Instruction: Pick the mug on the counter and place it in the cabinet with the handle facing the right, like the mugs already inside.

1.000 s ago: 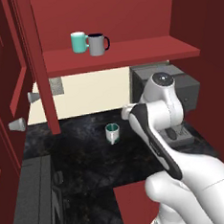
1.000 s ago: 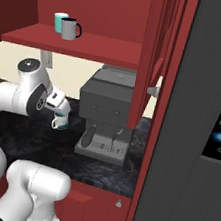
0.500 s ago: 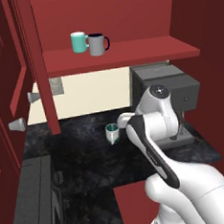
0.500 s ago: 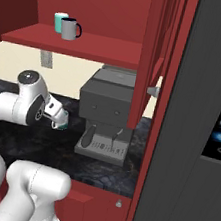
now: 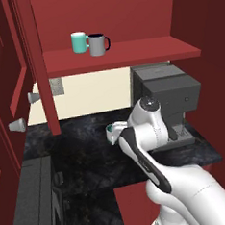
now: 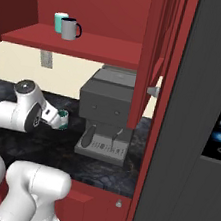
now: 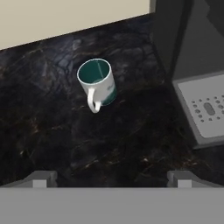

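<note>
Lowering since a second ago, my gripper (image 7: 112, 177) hangs wide open, empty, higher than the mug (image 7: 97, 81) but still short of it; I should straddle its rim, clear of the handle (image 7: 92, 101).

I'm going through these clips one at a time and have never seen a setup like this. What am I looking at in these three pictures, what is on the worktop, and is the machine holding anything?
This is a rendered kitchen with a white robot arm on a rolling base. Two pictures come from cameras on the base, behind the arm to its left and right. The third looks along the gripper from the hand, with its jaws wide open and holding nothing. On the black counter stands a small pale mug with a teal inside, upright, beside a grey coffee machine. Above, on the red cabinet shelf, stand a teal mug and a grey mug.
</note>
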Motion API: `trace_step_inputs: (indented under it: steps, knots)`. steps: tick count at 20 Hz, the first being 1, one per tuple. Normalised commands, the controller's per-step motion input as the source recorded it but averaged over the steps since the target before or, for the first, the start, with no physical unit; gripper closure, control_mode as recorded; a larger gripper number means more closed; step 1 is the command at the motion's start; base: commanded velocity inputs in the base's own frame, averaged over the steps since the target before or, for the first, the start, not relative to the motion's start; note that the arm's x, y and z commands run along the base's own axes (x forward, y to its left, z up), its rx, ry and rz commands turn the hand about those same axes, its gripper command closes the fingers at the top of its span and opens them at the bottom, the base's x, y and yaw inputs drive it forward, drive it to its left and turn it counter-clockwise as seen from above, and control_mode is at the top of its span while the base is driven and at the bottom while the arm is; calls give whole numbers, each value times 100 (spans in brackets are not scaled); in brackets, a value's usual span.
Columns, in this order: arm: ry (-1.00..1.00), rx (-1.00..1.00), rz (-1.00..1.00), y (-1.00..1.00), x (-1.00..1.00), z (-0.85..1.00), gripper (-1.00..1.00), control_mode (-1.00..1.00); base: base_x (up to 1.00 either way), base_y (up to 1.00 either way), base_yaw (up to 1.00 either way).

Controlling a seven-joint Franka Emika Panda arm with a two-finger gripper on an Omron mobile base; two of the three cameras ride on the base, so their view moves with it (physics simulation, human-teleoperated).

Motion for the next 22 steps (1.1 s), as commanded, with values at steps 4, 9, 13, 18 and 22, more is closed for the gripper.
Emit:
trace_step_inputs:
  steps: [4,9,13,18,22]
  knots:
    - [0,0,-2,20,10,-10,-100,-100,0,0,0]
    - [0,0,-3,18,8,-11,-100,-100,0,0,0]
    - [0,-2,-5,15,8,-14,-100,-100,0,0,0]
    - [0,-2,-6,7,9,-16,-100,-100,0,0,0]
    - [0,0,-5,0,19,-14,-100,-100,0,0,0]
